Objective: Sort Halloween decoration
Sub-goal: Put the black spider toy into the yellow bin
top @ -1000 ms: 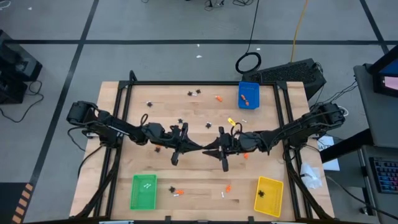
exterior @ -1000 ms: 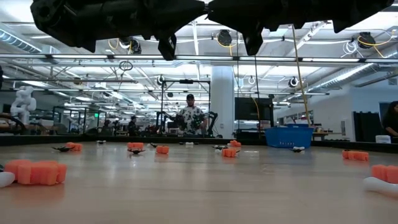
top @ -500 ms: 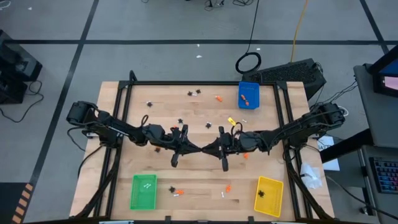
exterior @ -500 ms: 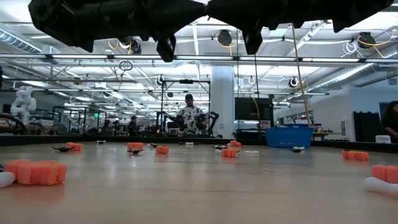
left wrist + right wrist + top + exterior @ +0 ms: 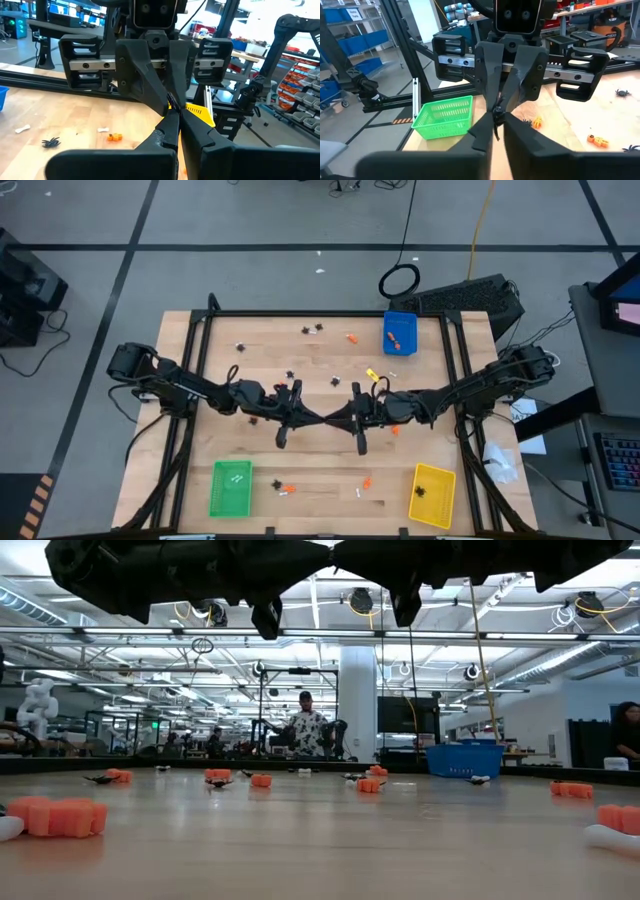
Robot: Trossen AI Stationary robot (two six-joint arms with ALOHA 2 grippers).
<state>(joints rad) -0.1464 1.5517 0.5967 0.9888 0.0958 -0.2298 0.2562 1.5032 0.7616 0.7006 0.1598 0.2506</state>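
the blue tray (image 5: 400, 333) holds orange lumps, the green tray (image 5: 231, 487) white sticks, the yellow tray (image 5: 432, 495) a black spider; the left gripper (image 5: 322, 419) and right gripper (image 5: 331, 420) meet tip to tip, both clenched on one tiny black trinket (image 5: 497, 114).

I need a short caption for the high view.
Left gripper and right gripper meet fingertip to fingertip mid-table.

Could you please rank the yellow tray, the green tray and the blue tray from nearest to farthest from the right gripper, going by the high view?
Measured from the right gripper, at the table's middle:
1. Blue tray, at the far edge, right of centre; only slightly nearer than the yellow one.
2. Yellow tray, at the near right corner.
3. Green tray, at the near left.
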